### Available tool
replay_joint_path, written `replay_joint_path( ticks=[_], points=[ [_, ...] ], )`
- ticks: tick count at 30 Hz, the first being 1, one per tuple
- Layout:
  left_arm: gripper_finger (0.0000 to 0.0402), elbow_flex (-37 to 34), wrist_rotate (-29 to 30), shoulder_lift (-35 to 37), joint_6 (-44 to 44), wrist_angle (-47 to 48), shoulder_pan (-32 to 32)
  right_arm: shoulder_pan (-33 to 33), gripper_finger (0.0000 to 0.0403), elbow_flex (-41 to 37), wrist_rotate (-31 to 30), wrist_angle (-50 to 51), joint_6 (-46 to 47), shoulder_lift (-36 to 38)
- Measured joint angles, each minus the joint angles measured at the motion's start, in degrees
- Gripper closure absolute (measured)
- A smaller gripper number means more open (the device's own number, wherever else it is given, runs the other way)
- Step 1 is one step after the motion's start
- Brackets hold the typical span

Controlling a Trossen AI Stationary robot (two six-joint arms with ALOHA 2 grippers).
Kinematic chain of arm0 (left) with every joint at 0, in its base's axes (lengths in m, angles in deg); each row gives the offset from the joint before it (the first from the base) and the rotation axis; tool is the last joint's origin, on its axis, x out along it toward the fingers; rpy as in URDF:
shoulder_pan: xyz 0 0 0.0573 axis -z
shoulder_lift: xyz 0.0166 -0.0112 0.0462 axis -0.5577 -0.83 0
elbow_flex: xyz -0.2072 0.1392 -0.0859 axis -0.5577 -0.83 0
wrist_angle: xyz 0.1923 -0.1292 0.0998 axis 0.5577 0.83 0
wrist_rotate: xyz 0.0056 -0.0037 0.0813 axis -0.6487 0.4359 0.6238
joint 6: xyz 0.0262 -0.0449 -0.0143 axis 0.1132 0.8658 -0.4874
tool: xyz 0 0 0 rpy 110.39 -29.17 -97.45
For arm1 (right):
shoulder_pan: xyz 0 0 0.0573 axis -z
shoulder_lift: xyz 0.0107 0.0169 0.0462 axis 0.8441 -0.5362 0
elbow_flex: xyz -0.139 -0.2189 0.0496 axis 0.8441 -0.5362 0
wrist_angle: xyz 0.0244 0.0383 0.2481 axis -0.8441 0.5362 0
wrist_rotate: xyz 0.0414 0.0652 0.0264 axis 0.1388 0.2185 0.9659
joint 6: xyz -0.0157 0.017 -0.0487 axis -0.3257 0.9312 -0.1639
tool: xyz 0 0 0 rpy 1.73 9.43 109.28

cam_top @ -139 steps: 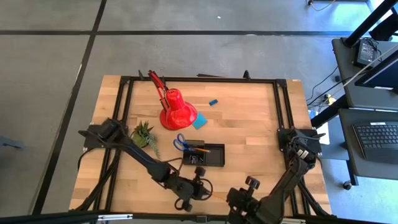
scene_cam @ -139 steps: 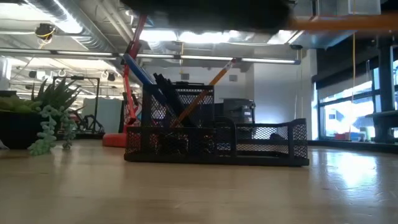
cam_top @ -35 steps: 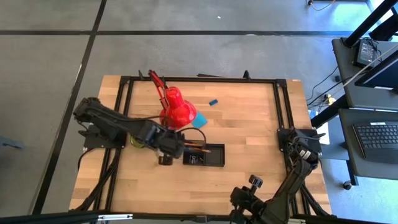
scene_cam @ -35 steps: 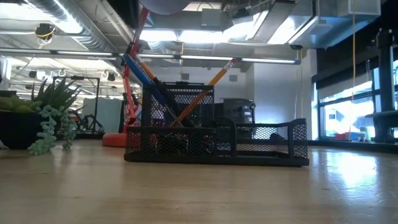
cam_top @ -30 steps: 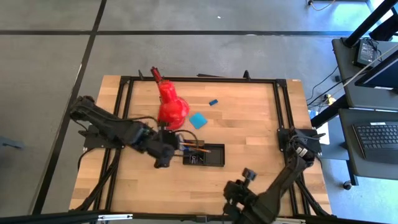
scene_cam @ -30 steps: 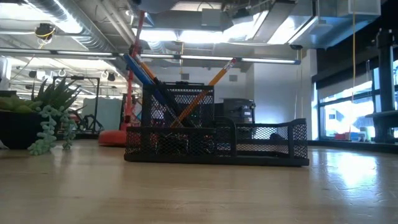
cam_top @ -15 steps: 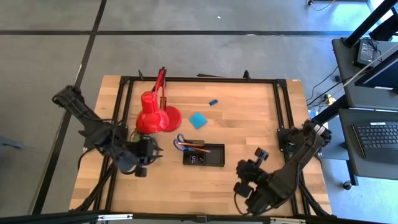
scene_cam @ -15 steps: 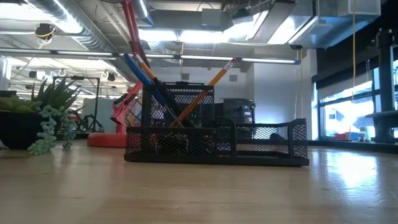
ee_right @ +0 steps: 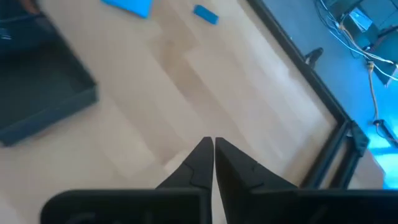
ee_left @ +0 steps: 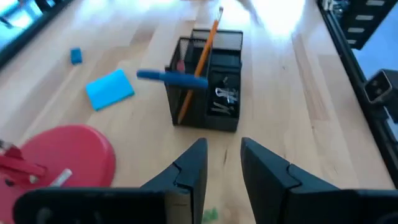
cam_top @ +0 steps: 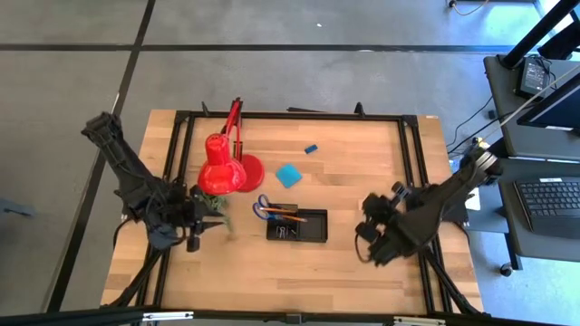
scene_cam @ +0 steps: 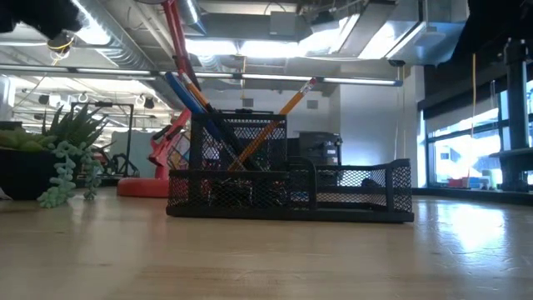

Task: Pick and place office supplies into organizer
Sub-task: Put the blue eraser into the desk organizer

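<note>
**Organizer partly filled, no writing legible**

The black mesh organizer (cam_top: 296, 225) sits mid-desk, holding blue-handled scissors (ee_left: 171, 76), an orange pencil (ee_left: 198, 62) and binder clips (ee_left: 225, 93). The note pad (cam_top: 289, 175) and eraser (cam_top: 311, 148) lie on the desk (cam_top: 362, 172). The left gripper (ee_left: 222, 167) is parted and empty; the right gripper (ee_right: 213, 148) is clenched, empty.

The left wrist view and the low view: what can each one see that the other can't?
Only the left wrist view shows the light-blue square note pad, the small blue eraser and the left gripper, empty with jaws apart. Only the low view shows the green potted plant and the room's ceiling lights. Both show the black mesh organizer with an orange pencil, and the red lamp base.
</note>
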Motion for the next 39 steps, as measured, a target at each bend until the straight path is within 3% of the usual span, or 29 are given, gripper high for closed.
replay_joint_path(
  ticks=[6,13,22,27,33,39],
  points=[
    [0.0311,-5.15,-2.82,8.23,1.16,-0.67,-0.09,2.96,0.0382,-9.38,-2.04,-3.93,-2.46,11.01],
    [0.0311,-8.72,-3.14,19.73,-8.66,-5.72,-0.09,5.17,0.0382,-16.90,-2.99,-10.52,-2.56,18.66],
    [0.0311,-9.94,-4.97,36.58,-28.59,-8.13,-3.11,7.52,0.0382,-17.54,-3.46,-24.00,-13.00,19.50],
    [0.0311,-9.89,-5.39,44.22,-37.39,-7.44,-7.04,9.30,0.0382,-17.54,-6.80,-28.09,-18.93,19.47],
    [0.0315,-10.69,-5.99,50.35,-37.42,-5.69,-9.89,13.23,0.0382,-17.54,-10.16,-28.48,-24.47,19.47],
    [0.0329,-11.49,-1.84,51.45,-34.90,-5.75,-11.32,23.25,0.0382,-17.54,-10.69,-29.59,-34.10,19.47]
  ],
)
